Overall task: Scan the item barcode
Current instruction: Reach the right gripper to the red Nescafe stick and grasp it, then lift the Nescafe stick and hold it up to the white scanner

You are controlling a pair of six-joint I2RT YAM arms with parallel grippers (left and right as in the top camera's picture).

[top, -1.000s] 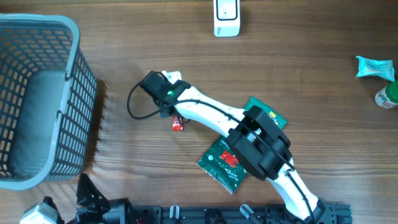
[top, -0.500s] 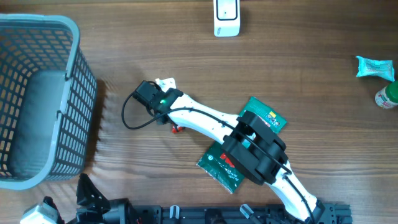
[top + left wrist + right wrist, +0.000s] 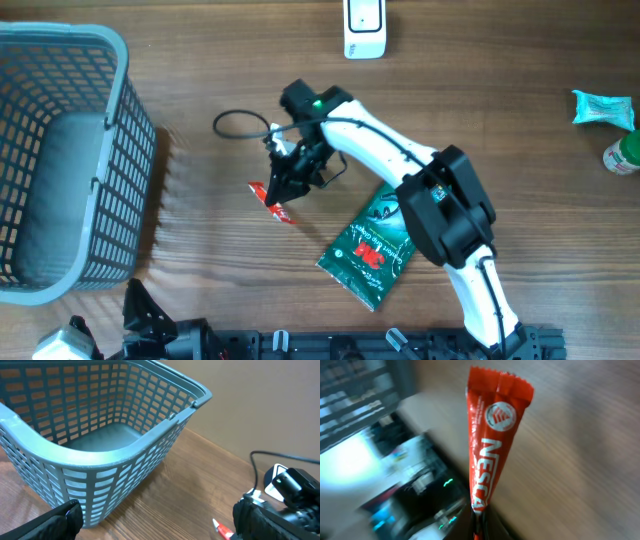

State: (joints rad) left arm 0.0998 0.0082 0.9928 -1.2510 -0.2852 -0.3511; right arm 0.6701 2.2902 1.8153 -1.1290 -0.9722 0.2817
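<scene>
The item is a red Nescafe sachet (image 3: 492, 445). My right gripper (image 3: 479, 530) is shut on its middle, and the sachet sticks out on both sides of the jaws. In the overhead view the sachet (image 3: 270, 197) hangs off the right gripper (image 3: 288, 180) over the middle left of the table. Its tip (image 3: 223, 530) also shows in the left wrist view. A white barcode scanner (image 3: 365, 25) stands at the table's far edge. No barcode is readable. My left gripper (image 3: 155, 525) is open and empty, high by the basket.
A large grey mesh basket (image 3: 60, 150) fills the left side. A green packet (image 3: 368, 245) lies flat under the right arm. A mint wrapper (image 3: 603, 107) and a small bottle (image 3: 622, 155) sit at the right edge. A black cable (image 3: 235, 125) loops beside the right wrist.
My right gripper closed on the red sachet and raised it off the table. The wrist swung right and turned, so the sachet now points toward the front left. The left arm stayed still.
</scene>
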